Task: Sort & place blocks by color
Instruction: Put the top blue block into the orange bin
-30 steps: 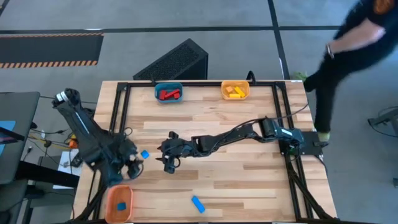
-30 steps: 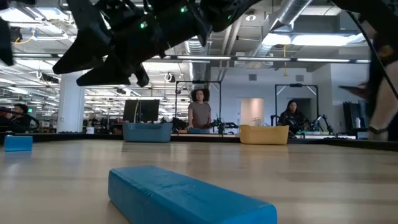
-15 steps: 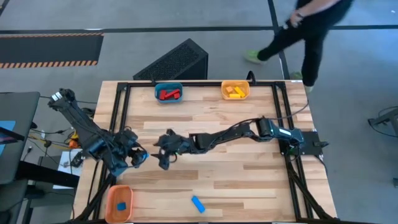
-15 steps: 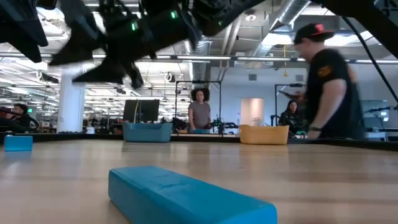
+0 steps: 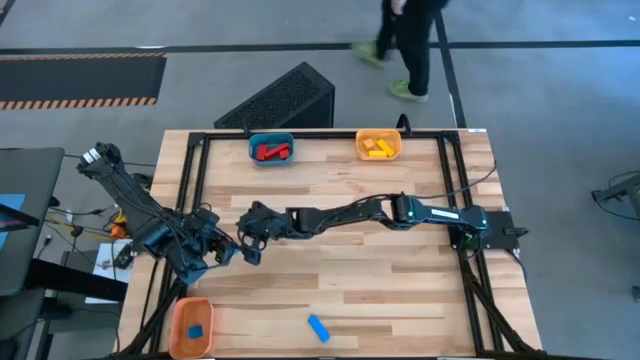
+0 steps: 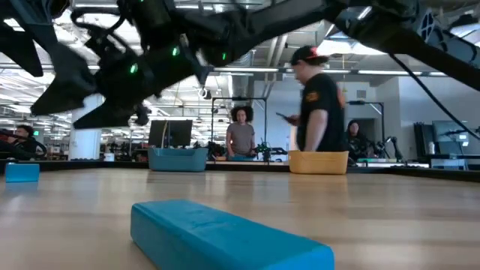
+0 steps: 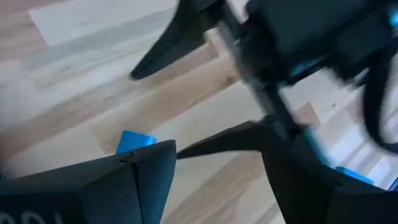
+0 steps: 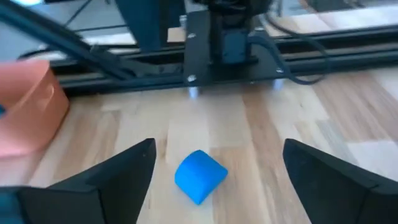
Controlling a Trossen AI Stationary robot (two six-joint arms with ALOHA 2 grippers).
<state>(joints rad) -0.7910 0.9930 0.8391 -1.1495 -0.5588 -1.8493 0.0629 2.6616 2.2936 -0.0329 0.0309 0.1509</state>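
While I watch: right gripper [image 8: 211, 158] jaws spread above and short of blue cube [image 8: 199, 175].
Left gripper [image 5: 222, 252]: can't tell jaws, beside cube.
Risk: arms collide.

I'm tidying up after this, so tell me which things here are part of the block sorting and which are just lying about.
Part of the job:
blue cube, right gripper open above and short of it
blue bar
blue block in orange bin
red blocks in blue bin
yellow blocks in yellow bin
left gripper

Just lying about:
black box
person

A blue bin [image 5: 271, 148] and a yellow bin [image 5: 378, 146] sit at the table's [image 5: 400, 290] upper edge; an orange bin [image 5: 190, 325] sits lower left. A person [image 5: 408, 40] walks above.
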